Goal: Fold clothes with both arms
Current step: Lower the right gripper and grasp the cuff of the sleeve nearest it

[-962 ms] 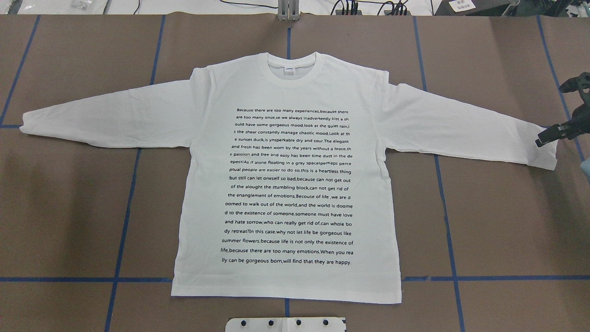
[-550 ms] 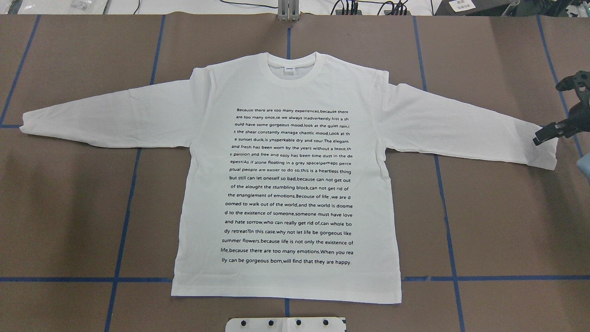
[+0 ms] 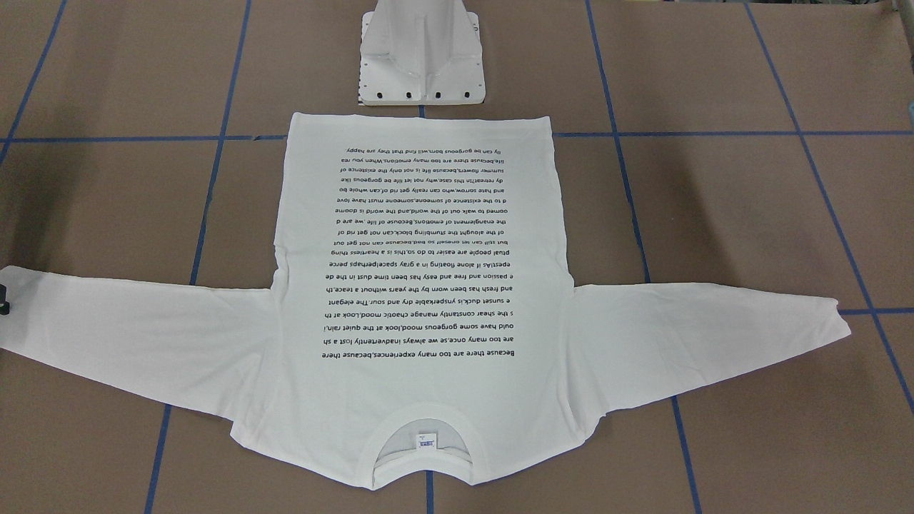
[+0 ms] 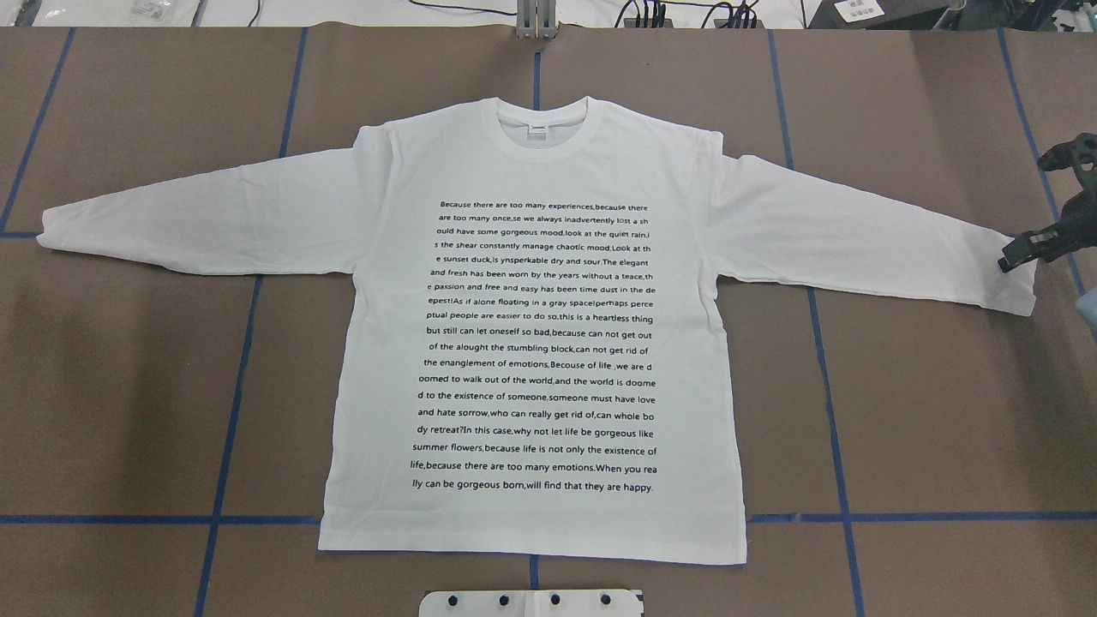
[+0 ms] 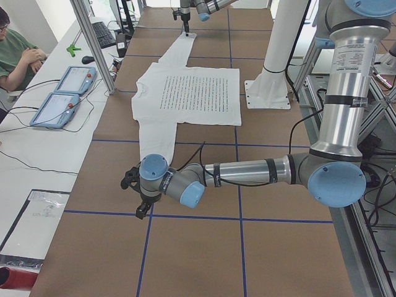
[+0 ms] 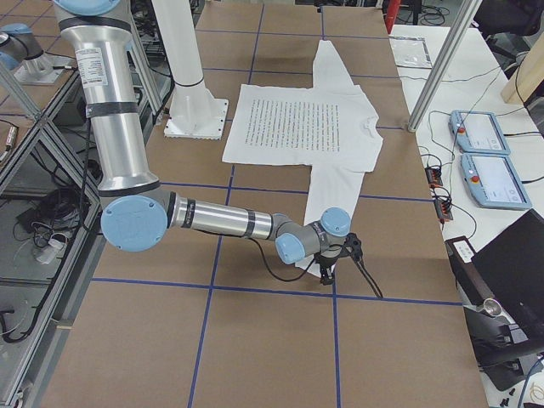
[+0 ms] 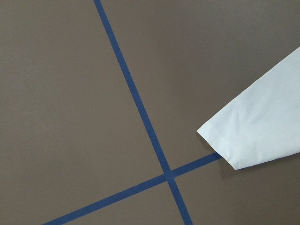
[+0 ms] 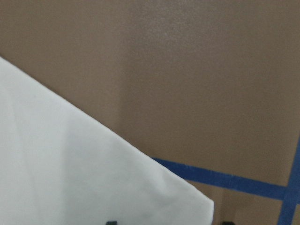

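T-shirt (image 4: 531, 343): flat on the table (image 4: 128, 386), print up, both sleeves spread wide. I see no fold made yet.
Right gripper (image 4: 1024, 253): at the sleeve cuff (image 8: 93, 178), jaws apart, gripping nothing.
Left gripper (image 5: 141, 199): near the other cuff (image 7: 248, 136) — jaws, I cannot tell.
Left to do: every fold.

- White long-sleeved T-shirt (image 4: 531, 343) flat on brown paper-covered table (image 4: 943, 411), hem nearest white metal pedestal base (image 4: 531, 604).
- Black right gripper (image 4: 1016, 255) over right cuff; black left gripper (image 5: 141, 207) just beyond left cuff.
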